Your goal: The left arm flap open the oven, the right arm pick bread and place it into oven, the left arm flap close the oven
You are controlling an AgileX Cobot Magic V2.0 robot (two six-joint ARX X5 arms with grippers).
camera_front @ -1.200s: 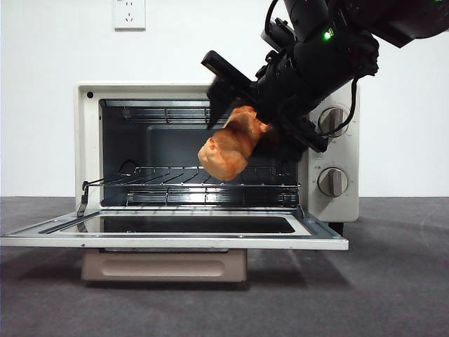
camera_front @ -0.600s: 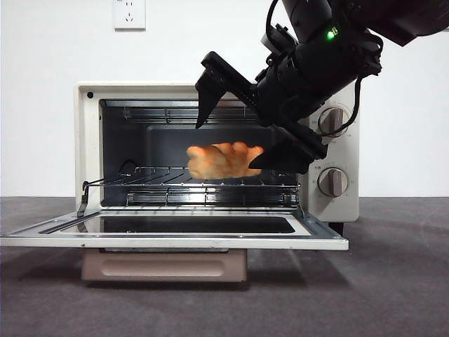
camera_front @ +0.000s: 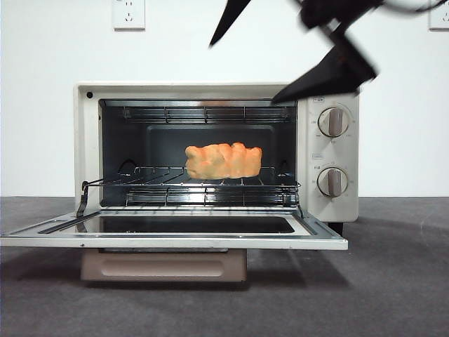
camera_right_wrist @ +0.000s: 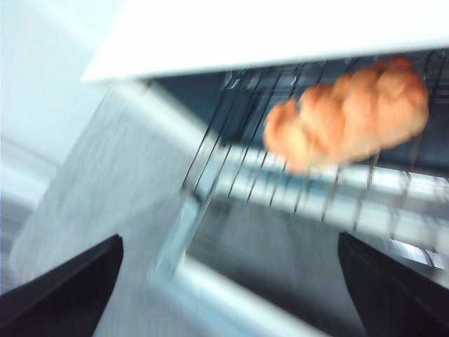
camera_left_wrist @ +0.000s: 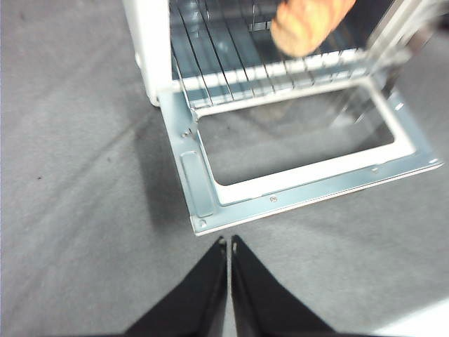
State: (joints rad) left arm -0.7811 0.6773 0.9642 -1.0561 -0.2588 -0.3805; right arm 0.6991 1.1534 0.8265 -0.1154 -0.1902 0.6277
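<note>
Golden-orange braided bread (camera_front: 223, 161) now lies on the wire rack (camera_front: 203, 187) inside the cream-white boxy oven (camera_front: 330, 151); half a second ago the right gripper (camera_front: 291, 42) was still beside it. That gripper has lifted clear, jaws spread wide and empty, blurred and cut off at the top. The left gripper (camera_left_wrist: 229, 246), jaws pressed together, waits before the dropped door (camera_front: 175, 235), which remains to be closed.

oven (camera_front: 91, 140) mouth open; bread (camera_front: 223, 161) blocks rack (camera_front: 154, 184) right-centre.
</note>
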